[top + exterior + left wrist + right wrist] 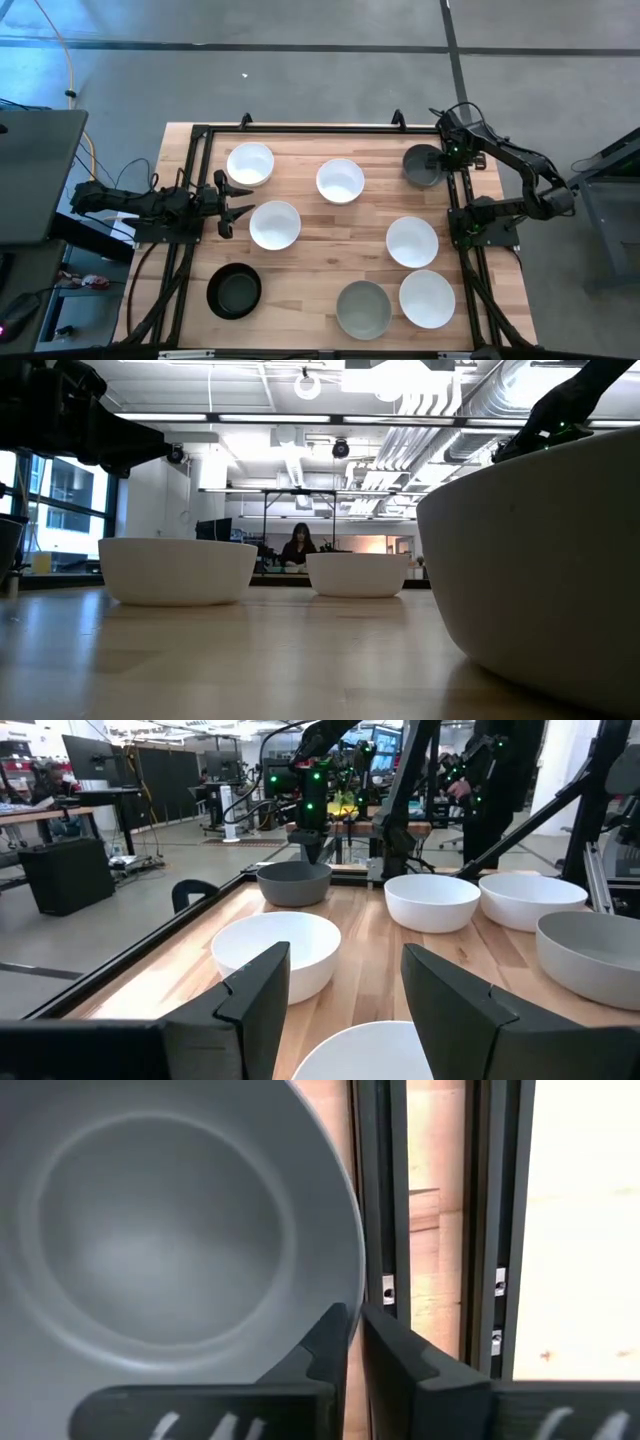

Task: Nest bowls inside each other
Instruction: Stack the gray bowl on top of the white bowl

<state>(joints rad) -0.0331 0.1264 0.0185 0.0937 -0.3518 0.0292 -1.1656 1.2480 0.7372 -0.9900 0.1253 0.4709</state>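
1. The right wrist view alone shows the right end effector (352, 1342) pinching the dark grey bowl (150, 1230) by its rim.
2. From above, beyond that bowl, the left end effector (237, 203) is spread between two white bowls (250, 164).

Open lanes between scattered bowls — edges fenced

Bare worktop (300, 275) runs through the centre toward 6 o'clock; black frame rails (190, 190) wall 9 and 3 o'clock — the right gripper (447, 152) nips the dark grey bowl (422, 166) rim beside the 3 o'clock rail.
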